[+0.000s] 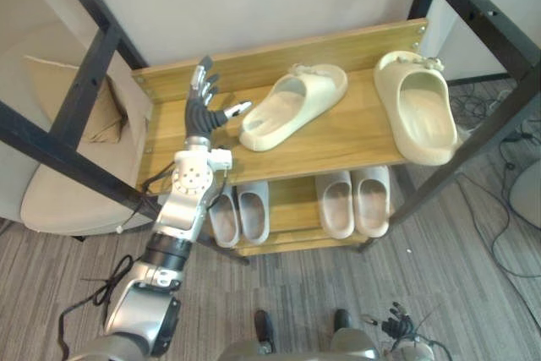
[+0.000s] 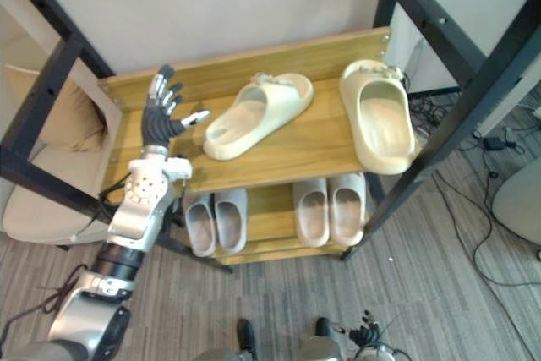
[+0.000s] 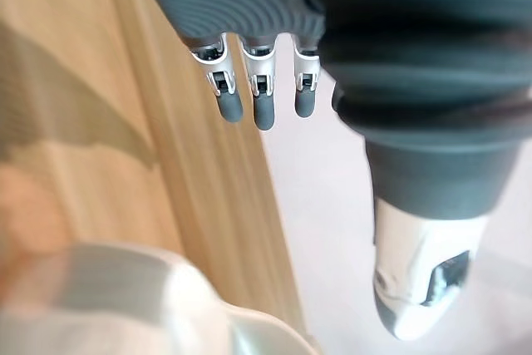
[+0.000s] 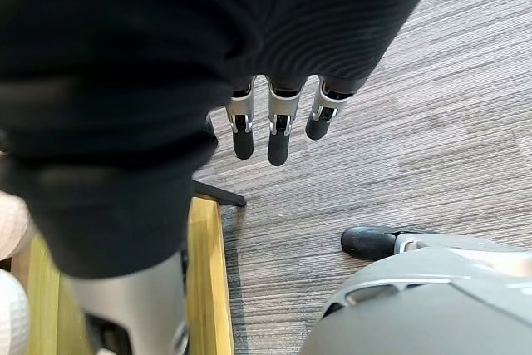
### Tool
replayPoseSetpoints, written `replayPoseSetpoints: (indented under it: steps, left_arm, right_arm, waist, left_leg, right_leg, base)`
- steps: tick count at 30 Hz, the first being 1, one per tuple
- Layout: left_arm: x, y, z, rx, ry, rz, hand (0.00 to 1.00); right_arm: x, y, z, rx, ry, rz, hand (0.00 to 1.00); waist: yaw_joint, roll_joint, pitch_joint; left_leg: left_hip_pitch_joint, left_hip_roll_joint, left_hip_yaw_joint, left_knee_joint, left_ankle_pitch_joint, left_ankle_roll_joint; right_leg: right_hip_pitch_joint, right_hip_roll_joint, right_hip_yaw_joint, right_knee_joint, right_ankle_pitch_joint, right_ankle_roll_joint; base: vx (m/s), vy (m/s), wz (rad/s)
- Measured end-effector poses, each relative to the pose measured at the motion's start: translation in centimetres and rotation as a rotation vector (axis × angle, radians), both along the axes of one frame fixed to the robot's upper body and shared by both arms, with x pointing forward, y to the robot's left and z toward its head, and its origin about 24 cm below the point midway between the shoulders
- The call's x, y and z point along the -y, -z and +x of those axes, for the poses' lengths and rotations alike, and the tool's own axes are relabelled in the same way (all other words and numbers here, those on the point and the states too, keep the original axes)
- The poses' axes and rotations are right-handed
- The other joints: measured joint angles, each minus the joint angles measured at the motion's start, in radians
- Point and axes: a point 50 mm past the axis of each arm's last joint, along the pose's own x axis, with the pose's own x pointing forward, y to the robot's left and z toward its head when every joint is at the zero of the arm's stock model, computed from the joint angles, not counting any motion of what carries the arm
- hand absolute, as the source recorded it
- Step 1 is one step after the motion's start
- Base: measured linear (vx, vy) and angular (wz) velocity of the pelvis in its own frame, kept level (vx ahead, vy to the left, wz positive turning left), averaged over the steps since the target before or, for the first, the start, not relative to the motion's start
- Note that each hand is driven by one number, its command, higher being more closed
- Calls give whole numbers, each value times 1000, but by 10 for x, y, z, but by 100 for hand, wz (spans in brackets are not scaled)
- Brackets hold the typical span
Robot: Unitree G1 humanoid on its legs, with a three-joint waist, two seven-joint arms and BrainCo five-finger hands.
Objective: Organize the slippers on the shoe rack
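Cream skewed slipper (image 1: 292, 107) and overhanging slipper (image 1: 418, 112) sit apart on the shoe rack (image 1: 338, 148) top shelf. Left hand (image 1: 201, 112), fingers spread and empty, hovers just beside the skewed slipper: reach step, next likely grasp and straighten it. Right hand (image 4: 278, 135) hangs straight-fingered, empty, over the floor (image 4: 432, 81).

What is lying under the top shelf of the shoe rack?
On the lower shelf stand a left pair and a right pair of pale slippers; the top shelf covers their far ends.

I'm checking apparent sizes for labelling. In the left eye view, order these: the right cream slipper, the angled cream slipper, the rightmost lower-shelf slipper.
Right cream slipper and angled cream slipper: near alike, unranked.
Rightmost lower-shelf slipper: smallest, though it sits farther from the camera.
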Motion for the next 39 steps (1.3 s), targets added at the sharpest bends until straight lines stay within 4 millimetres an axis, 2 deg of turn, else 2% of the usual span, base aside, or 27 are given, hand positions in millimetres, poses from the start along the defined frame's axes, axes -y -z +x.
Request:
replayPoseSetpoints:
  steps: [5, 14, 33, 39]
  left_arm:
    - [0, 8, -4, -29, 25, -42, 0]
    - [22, 24, -13, -80, 132, -76, 0]
    - [97, 26, -30, -99, 437, -140, 0]
    - [115, 24, -34, -108, 515, -148, 0]
  right_arm:
    - [-1, 0, 2, -3, -4, 3, 0]
    - [-4, 0, 4, -5, -22, 7, 0]
    - [-6, 2, 4, -17, -33, 8, 0]
    - [-8, 1, 9, -11, -55, 6, 0]
  waist:
    - [5, -7, -3]
    - [11, -14, -7]
    - [7, -24, -15]
    - [-9, -25, -16]
  left_leg:
    - [0, 0, -1, 0, 0, 0]
    - [1, -1, -3, 0, 0, 0]
    - [10, -3, -5, 0, 0, 0]
    - [11, -3, -5, 0, 0, 0]
  right_leg:
    - [2, 0, -1, -1, 0, 0]
    - [6, 0, -4, -5, 0, 0]
    - [13, -1, -7, -12, 1, 1]
    - [18, -1, -9, -19, 5, 2]
  base:
    - [0, 0, 0]
    - [0, 0, 0]
    - [0, 0, 0]
    - [0, 0, 0]
